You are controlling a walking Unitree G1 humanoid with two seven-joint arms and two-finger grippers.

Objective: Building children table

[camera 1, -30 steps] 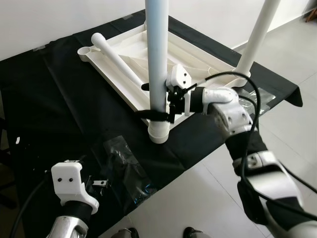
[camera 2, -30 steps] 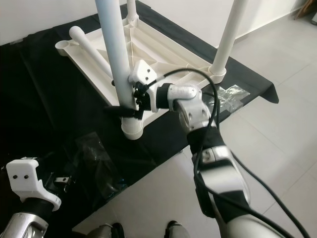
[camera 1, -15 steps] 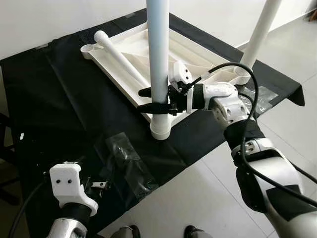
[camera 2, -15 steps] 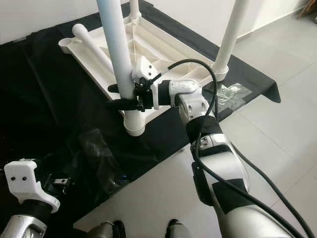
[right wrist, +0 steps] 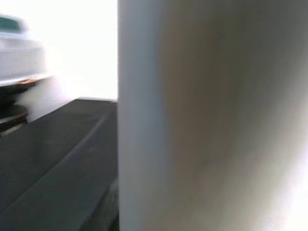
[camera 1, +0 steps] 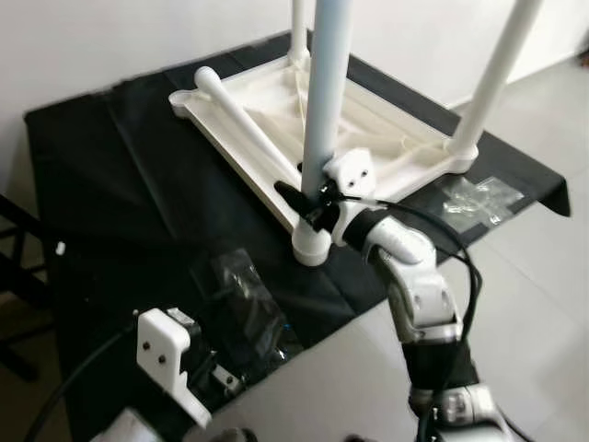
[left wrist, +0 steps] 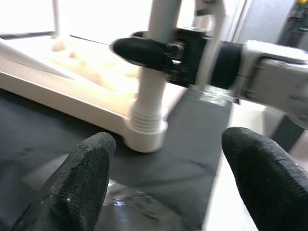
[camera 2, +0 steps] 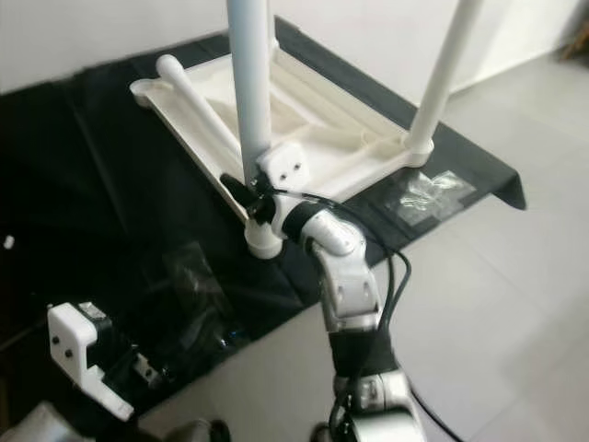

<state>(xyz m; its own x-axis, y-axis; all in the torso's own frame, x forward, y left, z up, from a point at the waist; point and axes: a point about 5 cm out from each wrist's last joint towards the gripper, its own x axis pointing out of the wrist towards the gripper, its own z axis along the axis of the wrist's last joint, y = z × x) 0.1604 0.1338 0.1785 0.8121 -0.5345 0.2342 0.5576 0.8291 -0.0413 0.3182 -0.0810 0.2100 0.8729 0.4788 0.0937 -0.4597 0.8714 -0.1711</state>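
A: How far along is the children's table?

B: The white plastic tabletop (camera 1: 267,120) lies upside down on the black cloth (camera 1: 120,184) covering the low worktop. Three white tubular legs stand upright in corner sockets: the near leg (camera 1: 324,110), one at the right corner (camera 1: 492,78) and one at the far corner (camera 1: 298,28).

A: And the fourth?

B: The loose white leg (camera 1: 244,124) lies flat across the underside, its rounded end near the left corner, where the socket looks empty. So by these pictures three of four are seated.

A: What is the robot doing?

B: The right gripper (camera 1: 308,196) is at the near leg, low down just above its socket (camera 1: 311,247), jaws closed around the tube; the judgement is that it is seating or tightening it. The left gripper (left wrist: 168,178) hangs low at the near left, jaws spread and empty, facing that socket.

A: Anything else?

B: Clear plastic bags lie on the cloth, one near the left gripper (camera 1: 244,304) and one at the right edge (camera 1: 474,196). What remains, likely, is fitting the loose leg and turning the table upright
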